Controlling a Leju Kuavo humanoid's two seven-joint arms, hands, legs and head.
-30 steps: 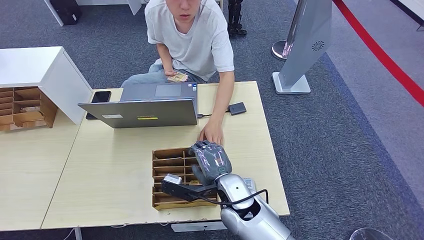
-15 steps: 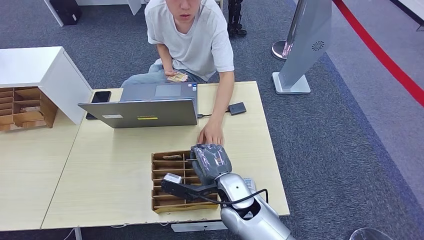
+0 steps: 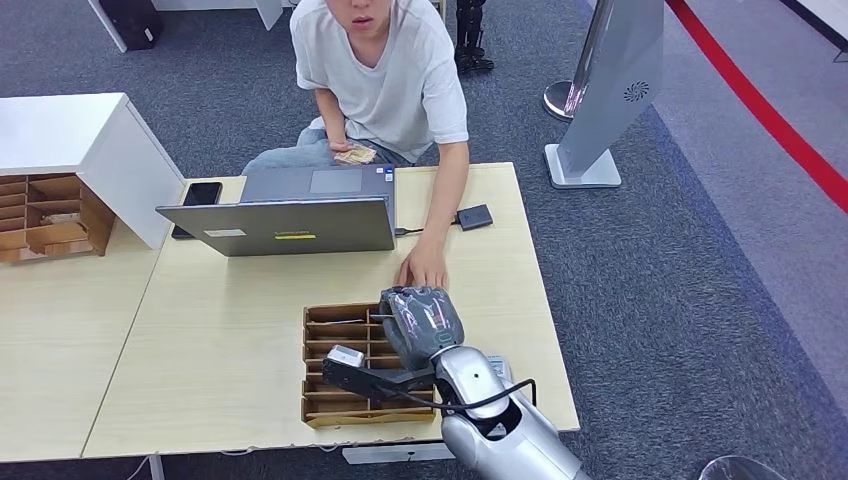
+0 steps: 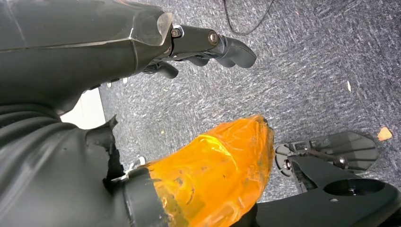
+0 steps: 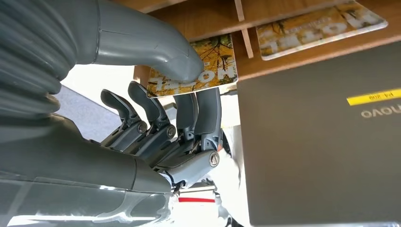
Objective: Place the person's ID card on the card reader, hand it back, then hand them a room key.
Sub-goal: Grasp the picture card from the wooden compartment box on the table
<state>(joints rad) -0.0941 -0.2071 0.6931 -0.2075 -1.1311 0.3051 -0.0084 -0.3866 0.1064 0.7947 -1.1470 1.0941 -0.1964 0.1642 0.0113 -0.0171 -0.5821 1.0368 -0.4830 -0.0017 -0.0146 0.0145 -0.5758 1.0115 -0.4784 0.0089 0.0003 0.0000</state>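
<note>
Upside-down "ovo" lettering on laptop lid (image 5: 321, 142)

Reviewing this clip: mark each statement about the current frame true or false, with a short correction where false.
1. The right hand pinches a yellow key card at the wooden organiser. True.
2. The laptop is closed flat. False: it stands open, its lid's back facing the robot.
3. The person's hand rests on the table beyond the organiser. True.
4. The left hand holds a card. False: it hangs above carpet, holding nothing.
</note>
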